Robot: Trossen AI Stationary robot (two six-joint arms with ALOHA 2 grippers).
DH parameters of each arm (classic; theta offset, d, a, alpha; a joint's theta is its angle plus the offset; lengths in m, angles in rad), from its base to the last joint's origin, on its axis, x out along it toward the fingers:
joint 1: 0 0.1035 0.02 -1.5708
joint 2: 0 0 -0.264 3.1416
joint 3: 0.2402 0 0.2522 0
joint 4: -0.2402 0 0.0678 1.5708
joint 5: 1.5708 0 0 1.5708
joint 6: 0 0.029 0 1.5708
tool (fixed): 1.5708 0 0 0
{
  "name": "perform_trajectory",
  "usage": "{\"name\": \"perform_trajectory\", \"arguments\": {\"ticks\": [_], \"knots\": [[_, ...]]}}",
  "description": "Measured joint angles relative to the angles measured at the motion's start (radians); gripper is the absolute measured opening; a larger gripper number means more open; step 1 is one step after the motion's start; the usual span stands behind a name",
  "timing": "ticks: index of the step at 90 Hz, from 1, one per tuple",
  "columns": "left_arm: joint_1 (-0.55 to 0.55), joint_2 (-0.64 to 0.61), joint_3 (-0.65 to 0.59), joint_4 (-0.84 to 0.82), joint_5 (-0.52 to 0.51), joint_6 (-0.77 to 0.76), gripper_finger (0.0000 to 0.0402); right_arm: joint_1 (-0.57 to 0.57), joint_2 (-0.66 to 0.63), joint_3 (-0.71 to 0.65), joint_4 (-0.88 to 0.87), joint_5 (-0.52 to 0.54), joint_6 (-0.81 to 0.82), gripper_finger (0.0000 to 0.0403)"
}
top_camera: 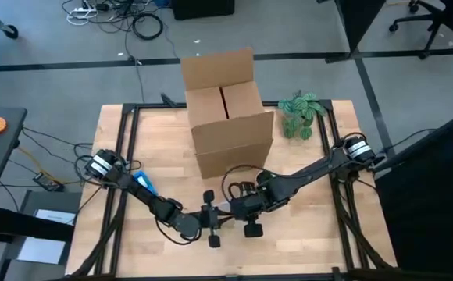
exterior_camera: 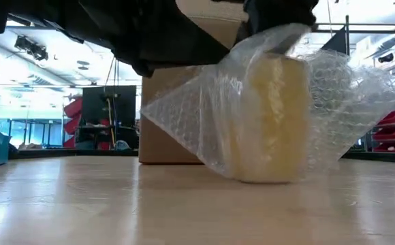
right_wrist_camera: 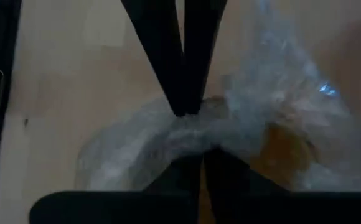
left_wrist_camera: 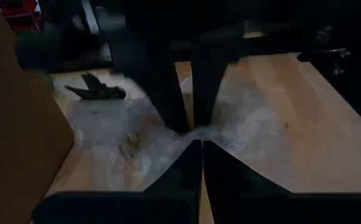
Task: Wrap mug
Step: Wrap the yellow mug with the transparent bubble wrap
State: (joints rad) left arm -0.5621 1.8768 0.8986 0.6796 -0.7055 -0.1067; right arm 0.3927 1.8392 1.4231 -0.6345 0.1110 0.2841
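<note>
While both claws pinch its bubble wrap (exterior_camera: 204, 112), mug (exterior_camera: 272, 119) sits below.

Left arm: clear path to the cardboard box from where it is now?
Probably not right away. The left gripper is shut on the bubble wrap around the mug, nose to nose with the right gripper. The cardboard box stands just beyond, the wrapped mug between.

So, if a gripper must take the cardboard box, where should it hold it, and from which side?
Probably one of the raised top flaps of the cardboard box, coming from above. The box stands upright and open, and its body looks too broad for two fingers, whereas a flap is a thin edge. The near side is crowded by both arms and the wrapped mug.
</note>
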Motion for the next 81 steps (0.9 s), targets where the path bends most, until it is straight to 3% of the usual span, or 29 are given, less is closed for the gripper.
{"name": "perform_trajectory", "arguments": {"ticks": [37,54,69,81], "knots": [[0.000,0.000,-0.001,-0.011,0.001,-0.002,0.0000,0.001,-0.131,0.002,-0.078,0.058,0.011,0.0000],[0.000,0.000,-0.001,-0.014,0.003,-0.002,0.0000,0.021,-0.197,0.002,-0.020,0.062,0.001,0.0000],[0.010,0.000,-0.001,-0.010,0.003,-0.002,0.0000,0.060,-0.176,0.003,0.107,-0.001,-0.040,0.0000],[0.013,0.000,-0.001,-0.004,0.003,-0.002,0.0000,0.083,-0.111,0.003,0.108,-0.043,-0.014,0.0000]]}}
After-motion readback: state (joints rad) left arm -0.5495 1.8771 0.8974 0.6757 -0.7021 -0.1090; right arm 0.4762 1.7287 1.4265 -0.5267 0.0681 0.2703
